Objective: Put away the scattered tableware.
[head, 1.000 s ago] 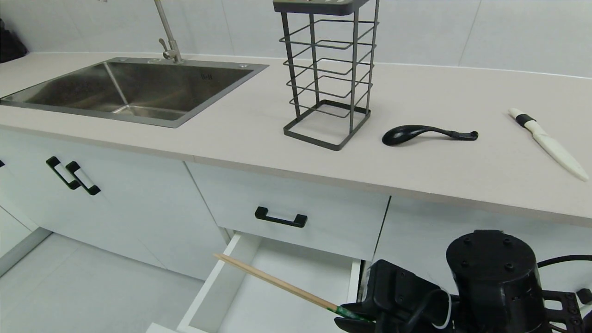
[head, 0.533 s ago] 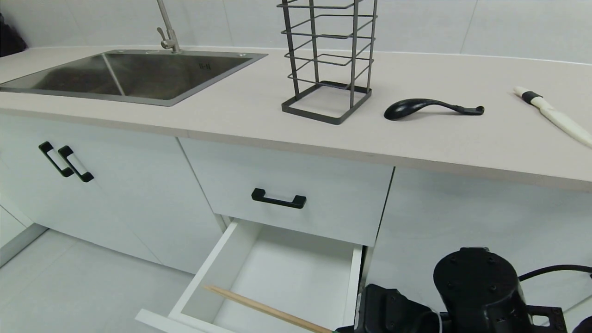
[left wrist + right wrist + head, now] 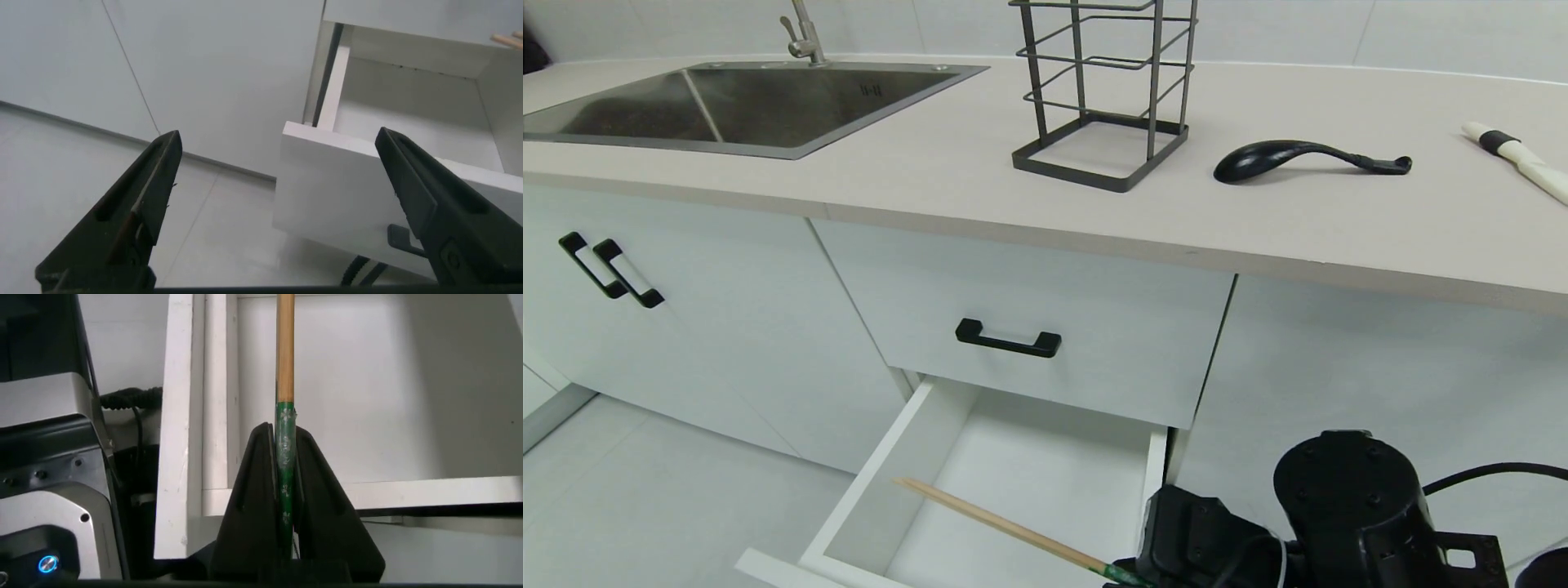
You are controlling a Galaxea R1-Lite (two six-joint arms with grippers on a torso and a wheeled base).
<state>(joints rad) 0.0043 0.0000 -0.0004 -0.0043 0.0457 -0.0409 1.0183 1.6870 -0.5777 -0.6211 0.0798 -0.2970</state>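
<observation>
My right gripper [image 3: 285, 486] is shut on the green-tipped end of a wooden chopstick [image 3: 1005, 527]; the chopstick [image 3: 284, 351] reaches out over the open white drawer [image 3: 882, 465] below the counter. My left gripper [image 3: 278, 163] stands open with nothing between its fingers, low beside the drawer's front panel [image 3: 359, 196]. On the countertop [image 3: 931, 171] lie a black spoon [image 3: 1307, 157] and, at the far right, a white knife with a black band [image 3: 1515, 155].
A dark wire rack [image 3: 1107, 90] stands on the counter left of the spoon. A steel sink [image 3: 727, 98] with a faucet is at the back left. A shut drawer with a black handle [image 3: 1007, 339] sits above the open one.
The head view has tilted down and shifted, so the counter sits higher in the picture and more of the open drawer shows. The chopstick stays held over the drawer.
</observation>
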